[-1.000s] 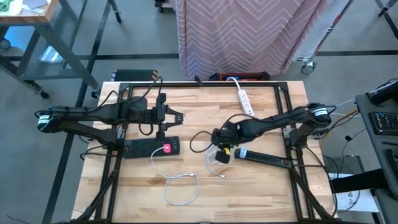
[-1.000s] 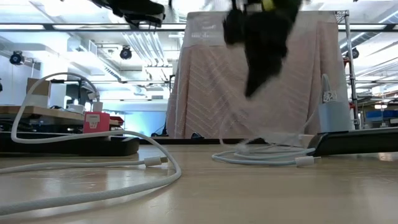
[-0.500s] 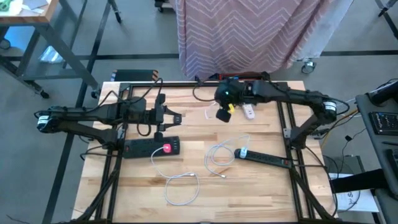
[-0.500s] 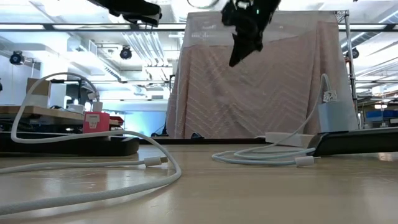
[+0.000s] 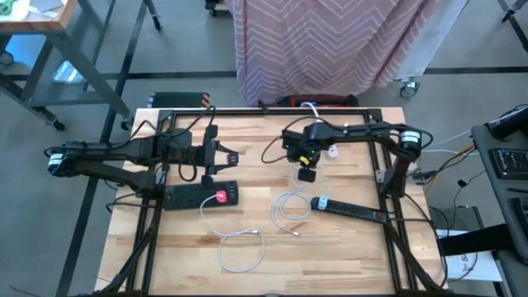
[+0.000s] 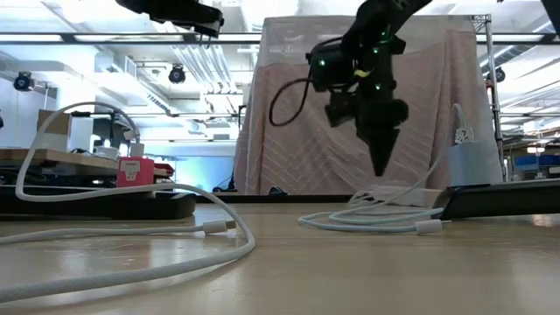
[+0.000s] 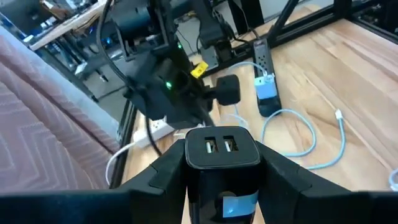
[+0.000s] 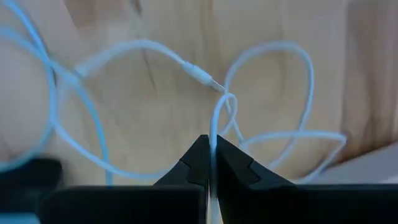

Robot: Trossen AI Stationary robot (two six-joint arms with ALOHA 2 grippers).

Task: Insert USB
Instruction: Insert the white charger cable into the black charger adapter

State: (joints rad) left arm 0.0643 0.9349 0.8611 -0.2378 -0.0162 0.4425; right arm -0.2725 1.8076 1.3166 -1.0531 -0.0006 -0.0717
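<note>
White USB cable is lying looped on the wooden table, just beside the black power strip; one strand is rising between the clenched fingers of the right gripper, which is hovering above the loops. The left gripper is gripping a black two-port USB charger block, holding it above a second power strip bearing a red switch.

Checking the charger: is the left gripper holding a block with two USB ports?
Yes: the left gripper clamps a black charger block showing two ports.
</note>
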